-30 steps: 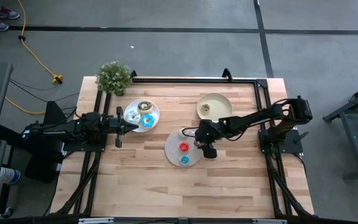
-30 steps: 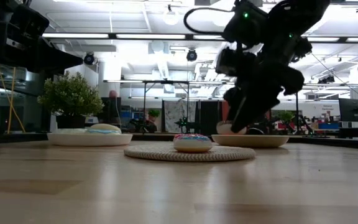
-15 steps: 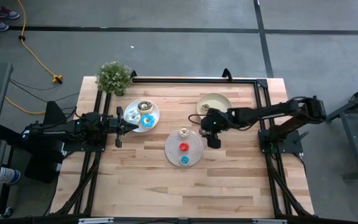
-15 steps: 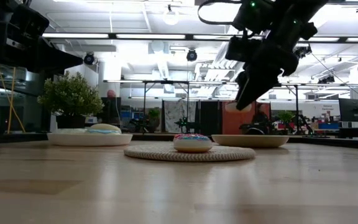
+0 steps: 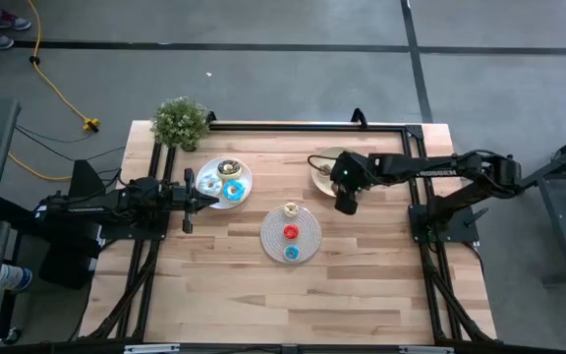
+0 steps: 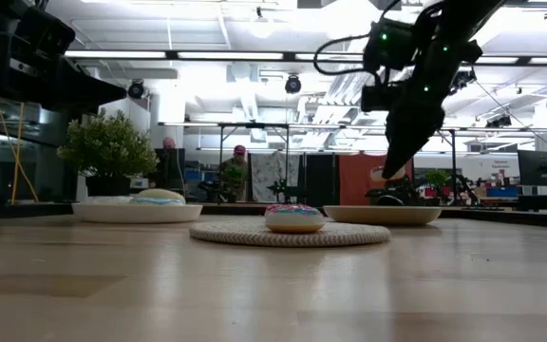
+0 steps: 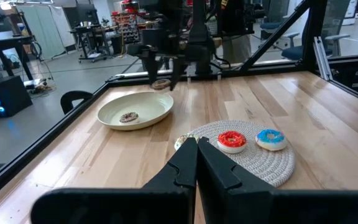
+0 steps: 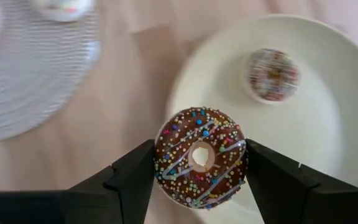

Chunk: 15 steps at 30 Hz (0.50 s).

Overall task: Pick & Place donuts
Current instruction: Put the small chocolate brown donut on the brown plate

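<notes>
Right hand (image 8: 200, 163) gripping one brown donut (image 8: 200, 155) above yellow-green plate (image 8: 328, 124) with one mini (image 8: 273, 74).

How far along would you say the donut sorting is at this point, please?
Done: one sprinkled mini donut already lies in the yellow-green plate. In hand: the right claw holds a brown sprinkled donut above that plate's edge, not yet released. Left: the red, blue and cream minis sit on the spiral mat. The left claw waits by the white plate.
</notes>
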Tool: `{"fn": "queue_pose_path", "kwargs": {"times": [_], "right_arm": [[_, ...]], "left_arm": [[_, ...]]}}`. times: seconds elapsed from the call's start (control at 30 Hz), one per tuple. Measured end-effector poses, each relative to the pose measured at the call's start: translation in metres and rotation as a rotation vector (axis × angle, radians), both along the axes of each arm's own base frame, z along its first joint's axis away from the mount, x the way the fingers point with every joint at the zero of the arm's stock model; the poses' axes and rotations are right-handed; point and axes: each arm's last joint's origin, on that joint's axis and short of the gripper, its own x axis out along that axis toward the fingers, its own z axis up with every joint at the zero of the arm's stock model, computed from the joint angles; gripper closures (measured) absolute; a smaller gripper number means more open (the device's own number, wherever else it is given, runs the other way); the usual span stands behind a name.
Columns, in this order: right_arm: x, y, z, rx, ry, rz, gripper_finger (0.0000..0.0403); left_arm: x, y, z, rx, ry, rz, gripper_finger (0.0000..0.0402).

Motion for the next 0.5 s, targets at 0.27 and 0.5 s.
{"fn": "queue_pose_path", "kwargs": {"times": [0.27,0.5], "right_arm": [[-0.001,-0.017,-0.011,-0.015,0.045,-0.074,0.0177],[0.005,-0.024,-0.024,0.009,0.056,-0.133,0.0175]], "left_arm": [[0.0,0.0,0.0,0.0,0.0,0.0,0.0401],[0.0,0.0,0.0,0.0,0.0,0.0,0.0401]]}}
